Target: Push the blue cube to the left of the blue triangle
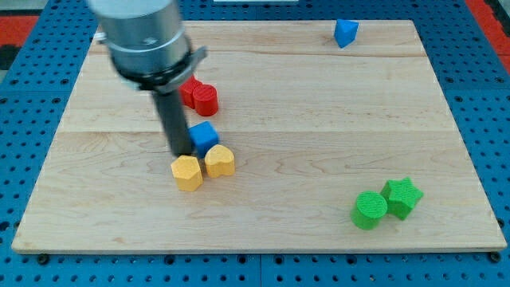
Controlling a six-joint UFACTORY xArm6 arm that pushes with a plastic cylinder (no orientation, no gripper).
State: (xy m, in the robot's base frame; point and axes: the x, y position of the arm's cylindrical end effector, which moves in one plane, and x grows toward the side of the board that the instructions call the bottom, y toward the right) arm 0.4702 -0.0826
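Observation:
The blue cube [205, 136] sits left of the board's middle, just above two yellow blocks. The blue triangle [345, 33] stands at the view's top right, near the board's top edge. My tip [179, 154] is at the end of the dark rod, touching or almost touching the blue cube's left side, just above the yellow hexagon [187, 173]. The yellow heart [220, 161] lies directly below the blue cube.
A red block and a red cylinder [205, 99] lie together above the blue cube. A green cylinder [369, 210] and a green star [401, 197] sit at the bottom right. The wooden board [319, 127] lies on a blue perforated table.

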